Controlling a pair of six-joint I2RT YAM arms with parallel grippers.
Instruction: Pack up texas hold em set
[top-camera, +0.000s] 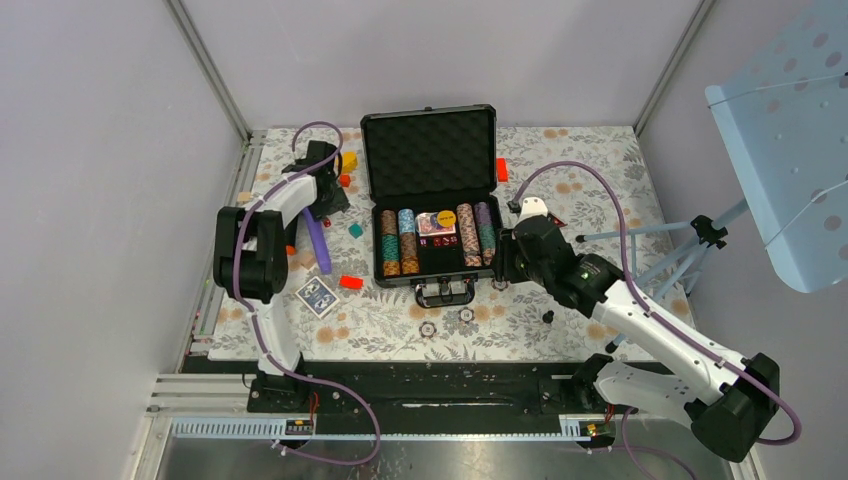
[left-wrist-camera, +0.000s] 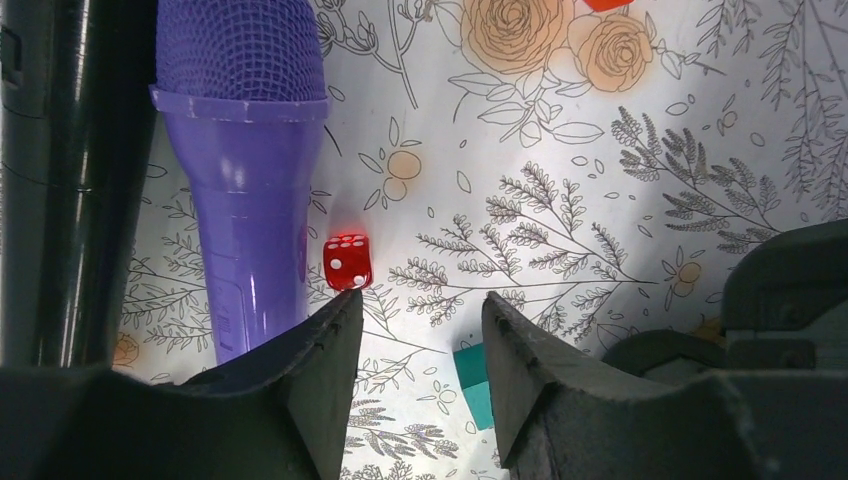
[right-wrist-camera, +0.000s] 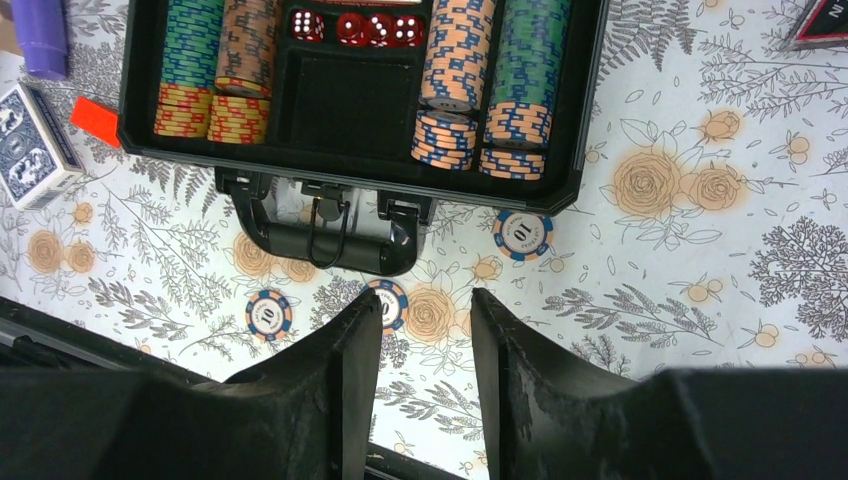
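While both arms reach out over the floral-print surface (top-camera: 560, 320), grey walls box it in on the left, back and right, with metal posts in the two back corners.

Far left: the left fingers (left-wrist-camera: 320, 370) are parted and grip nothing. One tip sits right by a red die (left-wrist-camera: 347, 262), which lies just beside the purple cylinder (left-wrist-camera: 245, 200). A teal block (left-wrist-camera: 475, 375) shows by the other finger.

Left of centre, the card deck (top-camera: 318, 296) lies flat on the surface, outside the case and near a red block (top-camera: 350, 282).

Centre: the black case (top-camera: 430, 150) is open, with its foam-lined lid up toward the back wall and its handle (right-wrist-camera: 320, 240) toward the arms. Rows of chips (top-camera: 398, 240) fill the tray on both sides, with dice (right-wrist-camera: 355, 27) in the middle slot. Three loose chips (right-wrist-camera: 388, 300) lie on the surface in front of the handle.

Right of the case, the right fingers (right-wrist-camera: 340, 370) are parted and empty, over the loose chips.

Far right, off the surface, a light-blue perforated panel (top-camera: 790, 150) stands on a tripod.
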